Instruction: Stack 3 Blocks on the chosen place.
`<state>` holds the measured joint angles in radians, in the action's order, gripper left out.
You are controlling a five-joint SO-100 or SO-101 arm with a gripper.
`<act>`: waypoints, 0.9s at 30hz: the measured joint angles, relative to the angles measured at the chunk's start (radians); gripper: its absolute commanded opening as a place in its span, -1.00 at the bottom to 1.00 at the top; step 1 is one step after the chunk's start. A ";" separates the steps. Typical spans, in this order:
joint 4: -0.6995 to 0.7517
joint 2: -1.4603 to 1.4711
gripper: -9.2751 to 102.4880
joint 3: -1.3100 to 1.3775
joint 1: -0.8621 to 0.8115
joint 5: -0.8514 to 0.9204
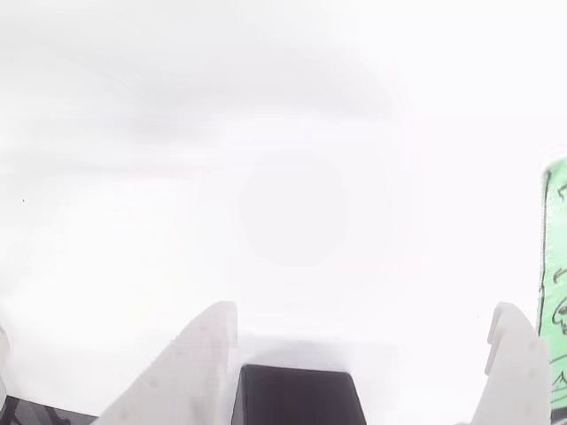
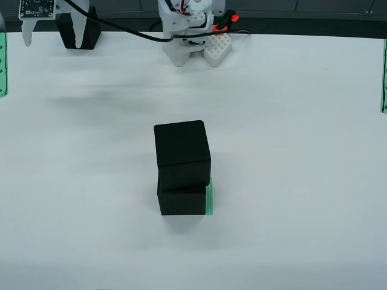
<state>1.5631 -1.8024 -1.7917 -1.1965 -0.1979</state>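
View that rides on the pincer: two white fingers rise from the bottom edge, spread wide apart. A black block sits low between them, tight against the left finger, with a clear gap to the right finger. So the pincer is released, not clamped; whether the left finger actually touches the block I cannot tell. Beyond is washed-out white table; a green striped strip runs along the right edge. View from above: two black cubes stacked mid-table, the upper cube seated on the lower cube, twisted slightly out of square with it. A sliver of green-striped patch peeks out at the lower cube's right side, so the stack stands on the chosen place. Arm base at the far edge. At upper left, white finger tips and a small circuit board sit above a dark object I cannot identify. Judgement: cubes look light, rigid, matte plastic, not fragile, with rounded edges that could slip. Take hold on two opposite flat faces at mid-height, squarely. Placing a third will need a gentle, centred set-down; the twisted upper cube narrows the margin.
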 measured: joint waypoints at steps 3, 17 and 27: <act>0.000 -0.020 -0.23 0.000 -0.063 0.000; -0.009 -0.061 -0.20 -0.006 -0.176 -0.006; -0.009 -0.064 -0.21 -0.011 -0.313 -0.003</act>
<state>1.5539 -1.8669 -1.8024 -1.5094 -0.2010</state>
